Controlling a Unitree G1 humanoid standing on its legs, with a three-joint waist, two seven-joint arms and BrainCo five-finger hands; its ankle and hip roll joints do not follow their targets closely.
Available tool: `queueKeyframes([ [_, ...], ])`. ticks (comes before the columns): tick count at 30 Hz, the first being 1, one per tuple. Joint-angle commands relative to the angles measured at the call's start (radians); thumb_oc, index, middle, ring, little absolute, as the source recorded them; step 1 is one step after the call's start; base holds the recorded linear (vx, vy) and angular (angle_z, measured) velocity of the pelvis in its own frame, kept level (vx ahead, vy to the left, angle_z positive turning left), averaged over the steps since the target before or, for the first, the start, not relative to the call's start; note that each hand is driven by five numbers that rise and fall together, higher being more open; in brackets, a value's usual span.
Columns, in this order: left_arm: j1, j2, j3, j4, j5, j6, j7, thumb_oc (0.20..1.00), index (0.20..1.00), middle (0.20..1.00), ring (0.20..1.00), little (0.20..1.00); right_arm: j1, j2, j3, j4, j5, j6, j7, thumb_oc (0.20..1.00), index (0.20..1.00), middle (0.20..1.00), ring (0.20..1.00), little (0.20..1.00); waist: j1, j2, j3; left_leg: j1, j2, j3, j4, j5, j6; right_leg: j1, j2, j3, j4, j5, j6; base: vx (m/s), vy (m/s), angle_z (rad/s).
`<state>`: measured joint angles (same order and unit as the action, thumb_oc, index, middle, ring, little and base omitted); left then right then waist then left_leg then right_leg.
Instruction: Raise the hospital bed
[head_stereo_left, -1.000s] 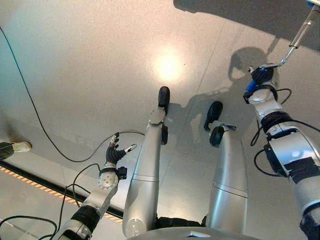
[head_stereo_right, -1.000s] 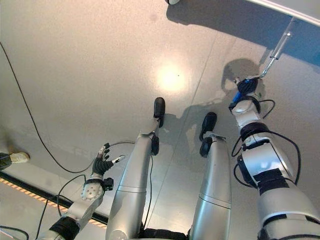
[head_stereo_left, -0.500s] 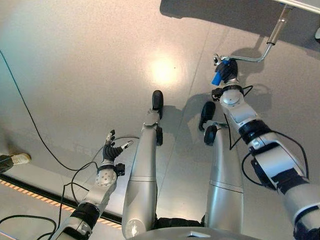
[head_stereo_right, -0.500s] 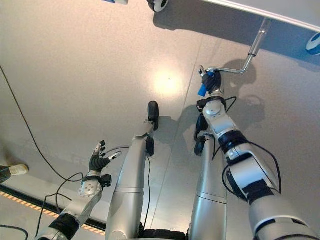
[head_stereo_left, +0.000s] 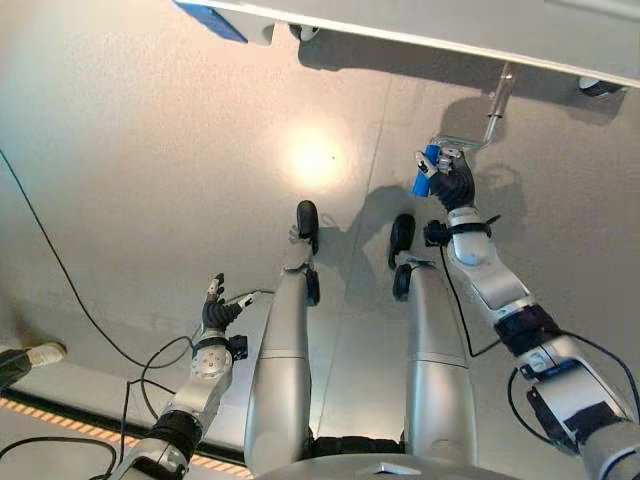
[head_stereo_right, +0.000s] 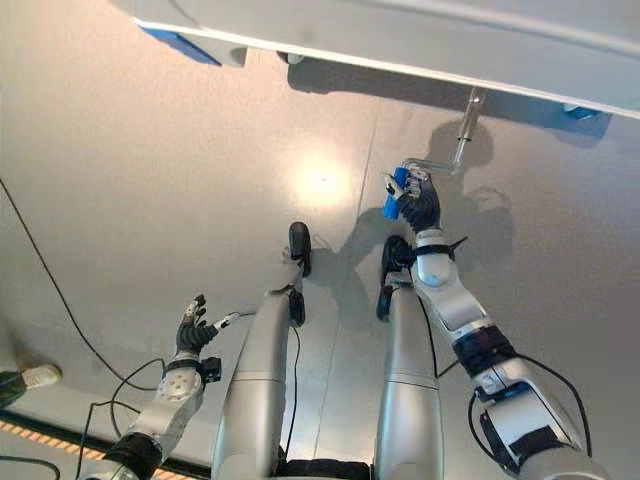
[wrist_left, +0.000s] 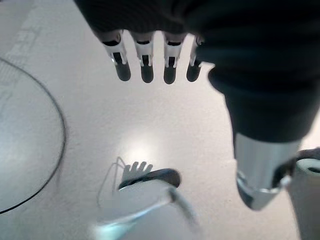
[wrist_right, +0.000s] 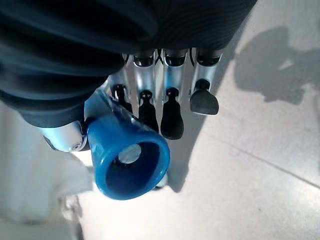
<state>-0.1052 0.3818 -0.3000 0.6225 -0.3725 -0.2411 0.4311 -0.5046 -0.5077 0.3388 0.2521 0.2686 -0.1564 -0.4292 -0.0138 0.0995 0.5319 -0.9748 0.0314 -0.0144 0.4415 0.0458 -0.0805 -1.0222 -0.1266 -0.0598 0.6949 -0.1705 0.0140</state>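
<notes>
Right wrist view, fingers (wrist_right: 172, 117) apparently round blue handle (wrist_right: 127, 157)

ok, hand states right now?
Left hand: open, holding nothing.
Right hand: shut on the blue crank handle under the bed.

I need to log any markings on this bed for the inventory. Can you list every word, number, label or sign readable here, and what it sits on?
None can be read.
The bed frame shows no print.
The blue tag at its edge is plain, with no lettering to make out.
The blue crank grip in the right hand bears no marking, nor does the crank rod.
</notes>
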Motion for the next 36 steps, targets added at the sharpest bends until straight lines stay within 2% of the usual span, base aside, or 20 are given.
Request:
queueKeyframes([
  [1, 0.074, 0.008, 0.029, 0.015, 0.025, -0.007, -0.012, 1.0, 1.0, 1.0, 1.0, 1.0, -0.03, -0.015, -0.115, -0.25, 0.022, -0.198, -0.008, 0.2, 0.2, 0.2, 0.2, 0.2, -0.02, -0.05, -0.012, 0.028, -0.032, 0.031, -0.011, 0.003, 0.001, 0.019, -0.013, 0.047, -0.151, 0.163, 0.111, -0.02, -0.032, -0.13],
  [10, 0.096, -0.002, 0.06, 0.014, 0.039, -0.019, -0.026, 1.0, 1.0, 1.0, 1.0, 1.0, 0.087, -0.069, -0.269, -0.288, 0.019, -0.224, -0.047, 0.2, 0.2, 0.2, 0.2, 0.2, -0.042, -0.068, -0.012, 0.096, -0.026, 0.028, -0.051, 0.012, -0.008, 0.088, -0.008, 0.054, -0.2, 0.172, 0.114, -0.01, -0.026, -0.04],
  [22, 0.099, -0.006, 0.094, 0.011, 0.041, -0.03, -0.002, 1.0, 1.0, 1.0, 1.0, 1.0, 0.16, -0.098, -0.406, -0.203, -0.052, -0.201, -0.158, 0.2, 0.2, 0.2, 0.2, 0.2, -0.05, -0.087, -0.012, 0.102, -0.023, 0.026, -0.046, 0.006, -0.013, 0.097, -0.006, 0.056, -0.203, 0.169, 0.114, 0.0, -0.014, 0.0],
  [24, 0.099, 0.0, 0.096, 0.006, 0.048, -0.032, 0.003, 1.0, 1.0, 1.0, 1.0, 1.0, 0.17, -0.128, -0.435, -0.134, -0.086, -0.174, -0.2, 0.2, 0.2, 0.2, 0.2, 0.2, -0.05, -0.094, -0.012, 0.098, -0.021, 0.022, -0.04, 0.002, -0.013, 0.093, -0.007, 0.057, -0.195, 0.165, 0.113, 0.0, 0.0, 0.0],
  [31, 0.106, 0.006, 0.097, -0.008, 0.057, -0.036, 0.015, 1.0, 1.0, 1.0, 1.0, 1.0, 0.168, -0.182, -0.455, 0.003, -0.13, -0.118, -0.251, 0.2, 0.2, 0.2, 0.2, 0.2, -0.048, -0.1, -0.012, 0.083, -0.022, 0.018, -0.033, -0.001, -0.013, 0.081, -0.007, 0.053, -0.19, 0.164, 0.114, 0.0, 0.0, 0.0],
  [33, 0.112, 0.009, 0.094, -0.014, 0.057, -0.037, 0.021, 1.0, 1.0, 1.0, 1.0, 1.0, 0.164, -0.214, -0.447, 0.064, -0.175, -0.072, -0.264, 0.2, 0.2, 0.2, 0.2, 0.2, -0.044, -0.102, -0.012, 0.075, -0.023, 0.016, -0.028, -0.002, -0.012, 0.076, -0.009, 0.051, -0.189, 0.165, 0.114, 0.0, -0.003, 0.02],
  [34, 0.111, 0.009, 0.094, -0.013, 0.057, -0.037, 0.021, 1.0, 1.0, 1.0, 1.0, 1.0, 0.162, -0.215, -0.446, 0.065, -0.175, -0.073, -0.264, 0.2, 0.2, 0.2, 0.2, 0.2, -0.045, -0.101, -0.012, 0.074, -0.023, 0.016, -0.028, -0.003, -0.012, 0.075, -0.009, 0.051, -0.189, 0.165, 0.114, 0.0, 0.0, 0.0],
  [35, 0.112, 0.014, 0.091, -0.021, 0.059, -0.039, 0.022, 1.0, 1.0, 1.0, 1.0, 1.0, 0.145, -0.243, -0.434, 0.136, -0.205, -0.038, -0.285, 0.2, 0.2, 0.2, 0.2, 0.2, -0.04, -0.1, -0.012, 0.068, -0.023, 0.014, -0.024, -0.004, -0.011, 0.068, -0.009, 0.049, -0.184, 0.165, 0.114, 0.0, 0.0, 0.0],
  [36, 0.112, 0.013, 0.091, -0.021, 0.059, -0.038, 0.022, 1.0, 1.0, 1.0, 1.0, 1.0, 0.143, -0.244, -0.432, 0.138, -0.205, -0.039, -0.286, 0.2, 0.2, 0.2, 0.2, 0.2, -0.041, -0.1, -0.012, 0.067, -0.023, 0.014, -0.024, -0.005, -0.011, 0.067, -0.009, 0.049, -0.184, 0.165, 0.114, 0.0, 0.0, 0.0],
])
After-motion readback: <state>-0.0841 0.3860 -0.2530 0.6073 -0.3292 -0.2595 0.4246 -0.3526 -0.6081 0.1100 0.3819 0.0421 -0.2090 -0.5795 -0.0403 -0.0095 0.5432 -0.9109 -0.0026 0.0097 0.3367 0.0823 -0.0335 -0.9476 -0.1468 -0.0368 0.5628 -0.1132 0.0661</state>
